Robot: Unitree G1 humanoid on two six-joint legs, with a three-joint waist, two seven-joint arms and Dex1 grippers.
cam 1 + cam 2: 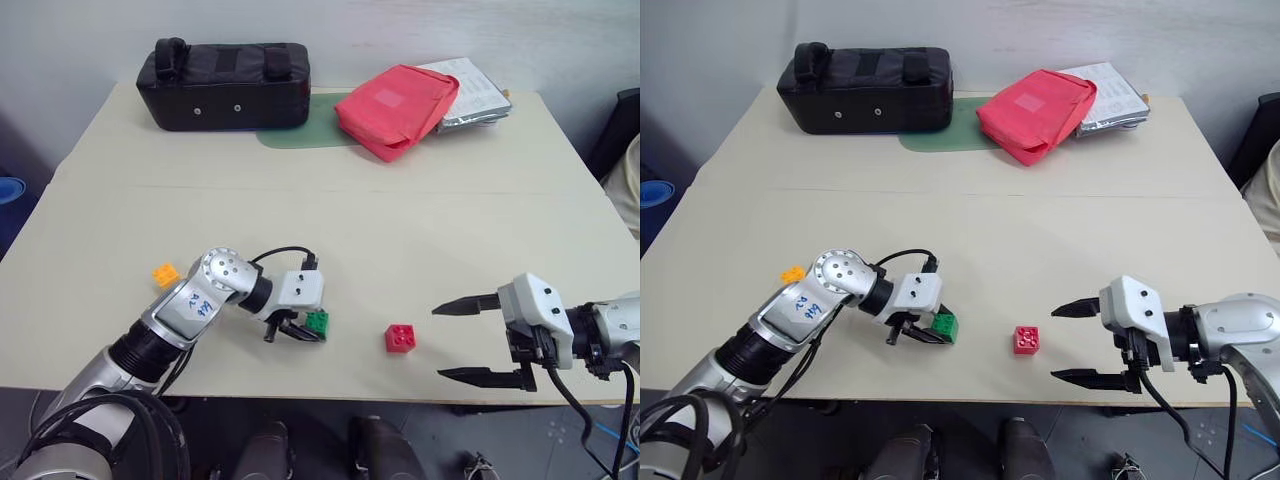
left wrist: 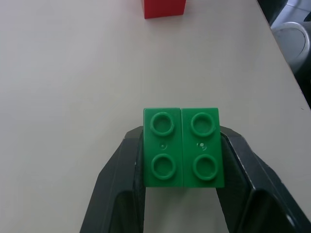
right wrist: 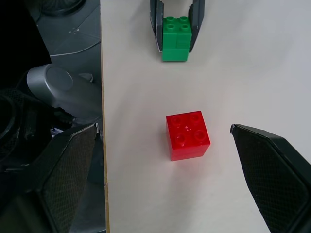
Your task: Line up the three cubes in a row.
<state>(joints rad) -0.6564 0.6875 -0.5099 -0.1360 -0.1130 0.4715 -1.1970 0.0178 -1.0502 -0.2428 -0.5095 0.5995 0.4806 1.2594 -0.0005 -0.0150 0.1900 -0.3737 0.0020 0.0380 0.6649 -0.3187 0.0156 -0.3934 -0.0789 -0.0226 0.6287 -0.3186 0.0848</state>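
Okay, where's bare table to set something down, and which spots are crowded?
The wide middle band of the table is bare, between the black bag and red pouch behind and the cubes in front. Crowded: the front edge, where the left gripper clamps the green cube beside the red cube and the open right gripper.

Perhaps a lab: bare table.

A pale beige table stands against a plain white wall — grey floor beside it.
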